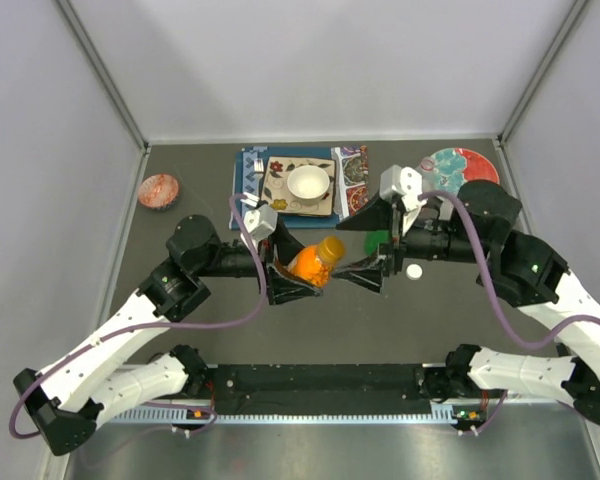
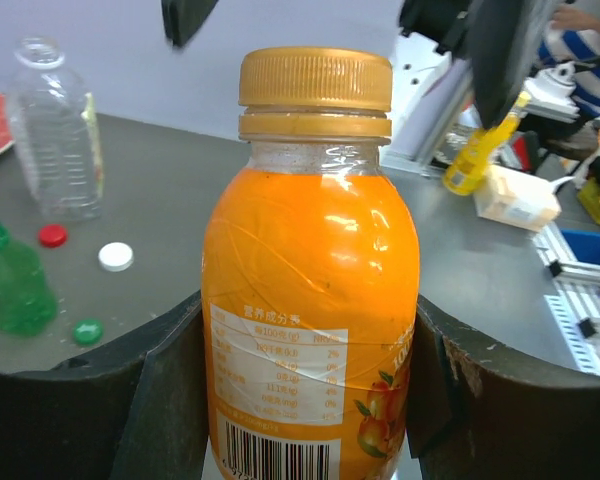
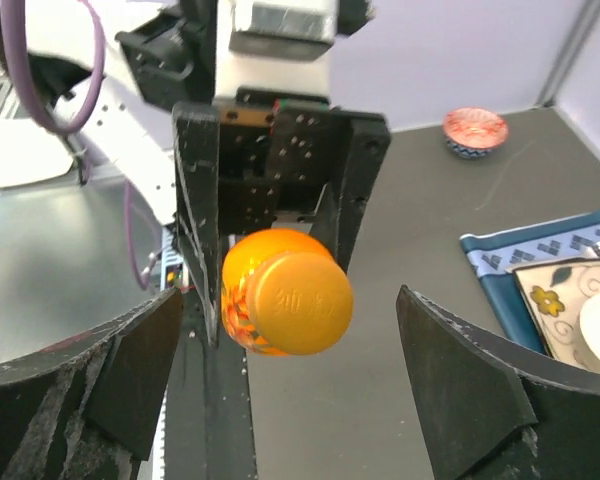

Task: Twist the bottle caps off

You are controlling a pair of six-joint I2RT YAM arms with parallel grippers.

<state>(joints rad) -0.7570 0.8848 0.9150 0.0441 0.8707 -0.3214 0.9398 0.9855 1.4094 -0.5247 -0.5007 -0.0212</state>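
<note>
Step in hand: the last cap, by the look of it. Red cap [image 2: 52, 235], white cap [image 2: 116, 256] and green cap [image 2: 87, 331] lie loose on the tabletop [image 1: 380, 330]; the clear bottle [image 2: 55, 130] and green bottle [image 2: 10, 290] beside them look open at the neck.

Orange bottle [image 2: 310, 280] is off the tabletop, clamped round its body by the left tool [image 1: 302, 272], one finger each side of the label; it is tilted w/ the neck aimed at the right arm. Orange cap [image 2: 315, 80] is on, seated down against its ring, so not yet unscrewed as far as I can judge.

Right tool [image 3: 290, 330] is spread wide, holding nothing; in its wrist view the cap faces it head-on, roughly centred btw the fingers, clear gap each side. From above it looks just short of the cap; can't tell the exact depth.

Next move, prob.: ease the right tool fwd along the bottle's axis until the fingers bracket the cap, not the neck ring; close firmly; rotate the wrist to loosen while the left tool holds the body against the twist. Bottle is full and the plastic is smooth, so slip in the left grip is the thing to watch; likely needs several re-grips.
</note>
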